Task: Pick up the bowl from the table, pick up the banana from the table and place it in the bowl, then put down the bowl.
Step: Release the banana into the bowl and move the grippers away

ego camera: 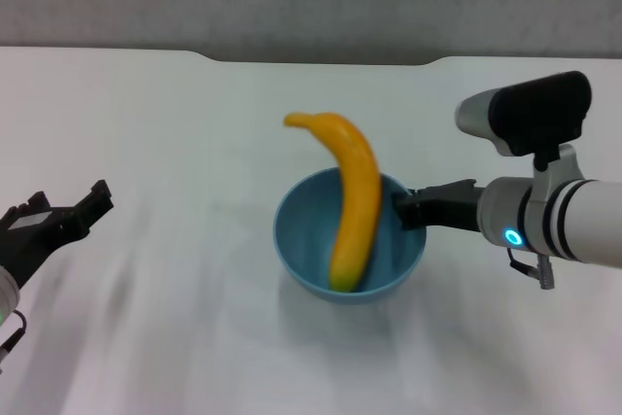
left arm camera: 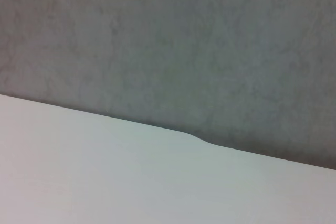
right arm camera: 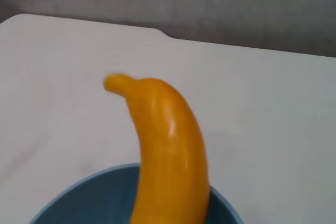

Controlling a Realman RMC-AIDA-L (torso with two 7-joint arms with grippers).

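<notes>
Head view: the curved yellow-orange banana (ego camera: pixel 348 203) stands propped in the round, deep, light-blue glossy plastic bowl (ego camera: pixel 301 250), its lower end down on the bowl's floor and its upper end leaning out past the far rim, since it is longer than the bowl is wide. The bowl sits at the middle of the plain white bench (ego camera: pixel 146 123); whether it rests on the surface or is held just above cannot be told. The right pincer (ego camera: pixel 406 209) reaches in level from the right, its dark fingers closed on the bowl's right rim, which steadies the bowl against the leaning fruit; the white forearm behind it lies nearly horizontal, a lit ring on its wrist. The left pincer (ego camera: pixel 68 213) is well apart at the bench's left side, fingers spread and holding nothing. Judged from this, the banana is delivered and only setting the bowl down and letting go remains.
</notes>
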